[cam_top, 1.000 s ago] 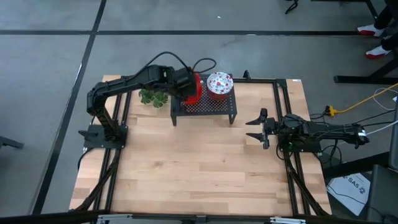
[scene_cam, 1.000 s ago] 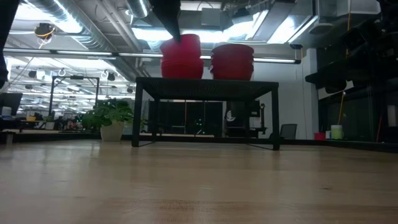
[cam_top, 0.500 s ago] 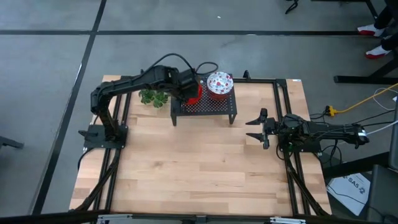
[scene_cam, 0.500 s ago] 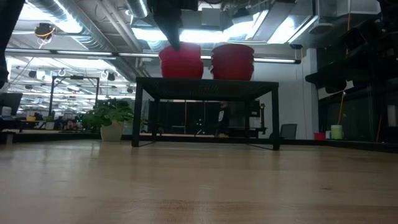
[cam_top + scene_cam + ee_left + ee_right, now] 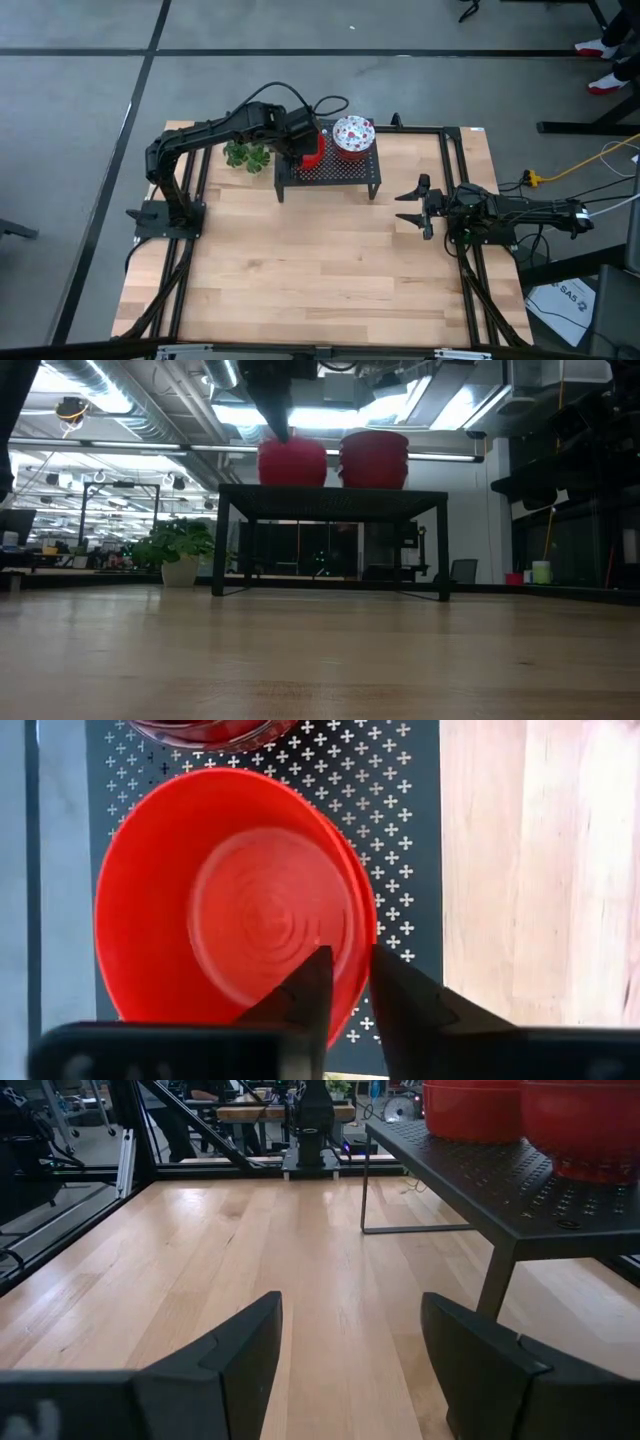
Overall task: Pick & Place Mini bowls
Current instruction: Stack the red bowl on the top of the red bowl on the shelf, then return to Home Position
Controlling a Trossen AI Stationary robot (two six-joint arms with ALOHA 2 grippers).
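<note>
The left gripper [image 5: 345, 982], fingers nearly closed, straddles the rim of the red bowl stack [image 5: 225, 895] on the black perforated stand [image 5: 340, 172] at the table's twelve o'clock. This looks like the release step; next, likely a move away. The right gripper [image 5: 413, 207] waits partly open at three o'clock.

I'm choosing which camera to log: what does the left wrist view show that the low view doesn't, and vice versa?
Only the left wrist view shows the inside of the red bowl, with the left tool slightly open over its rim, one finger inside and one outside, and the rack's perforated top. Only the low view shows the potted plant, the rack's legs and the second bowl stack side-on. Both show the red bowl on the black rack.
</note>
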